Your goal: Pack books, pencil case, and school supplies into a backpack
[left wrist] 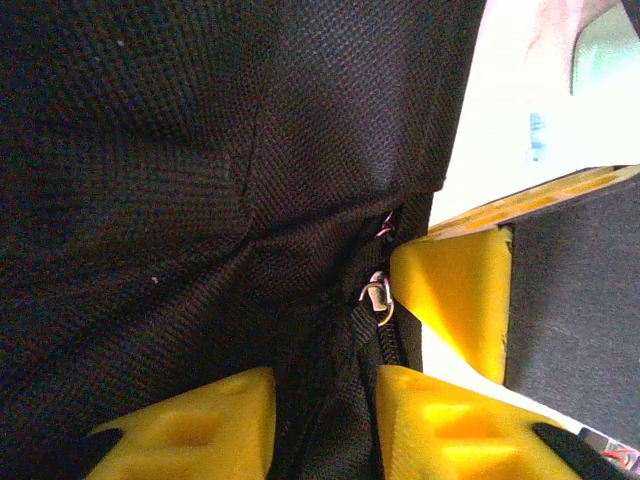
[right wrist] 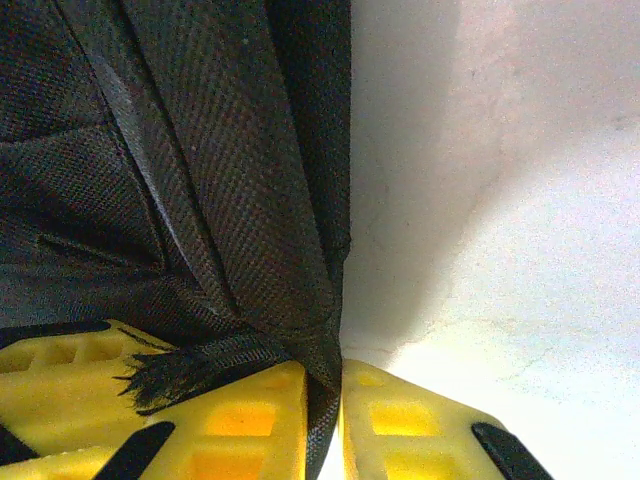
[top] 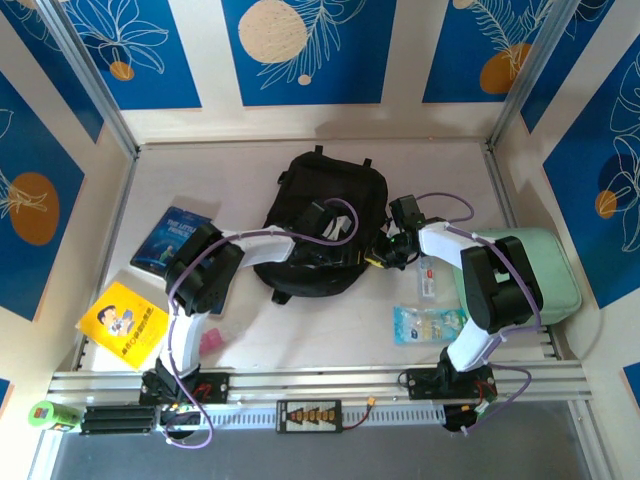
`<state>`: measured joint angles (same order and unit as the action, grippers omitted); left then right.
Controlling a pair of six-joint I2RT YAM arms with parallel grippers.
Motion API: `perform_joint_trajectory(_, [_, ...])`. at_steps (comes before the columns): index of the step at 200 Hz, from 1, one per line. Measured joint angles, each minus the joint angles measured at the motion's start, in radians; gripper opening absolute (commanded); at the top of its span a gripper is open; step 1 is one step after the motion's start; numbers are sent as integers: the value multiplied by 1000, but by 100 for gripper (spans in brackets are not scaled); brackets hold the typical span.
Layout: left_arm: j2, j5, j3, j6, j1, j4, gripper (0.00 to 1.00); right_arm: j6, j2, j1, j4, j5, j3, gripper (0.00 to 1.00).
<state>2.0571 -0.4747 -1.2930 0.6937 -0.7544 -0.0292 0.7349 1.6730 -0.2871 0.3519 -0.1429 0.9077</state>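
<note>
Lying flat on the left of the table, the yellow book and the dark blue book sit beside the black backpack, which rests at the centre. The left gripper straddles a bunched fold of the backpack by the zip pull, seemingly pinching it. The right gripper is clenched on the fabric at the backpack's right edge.
</note>
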Motion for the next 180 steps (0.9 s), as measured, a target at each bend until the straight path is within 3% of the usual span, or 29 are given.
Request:
perform_joint_trajectory(40, [5,-13,-8,-11,0,8,22,0,0,0,0,0,1,16])
perform_joint_trajectory(81, [5,-20,-11,-45,-1,3,0,0,1,-1,9,0,8,17])
perform_joint_trajectory(102, [-1,-15,-11,-67,-1,-13,0,8,-2,1,12,0,10,27])
perform_joint_trajectory(135, [-50,5,-11,-100,-1,-47,0,24,-66,18,-1,-7,10,52])
perform_joint_trajectory(180, [-142,29,-7,-131,-1,-71,0,45,-147,66,-61,-20,21,57])
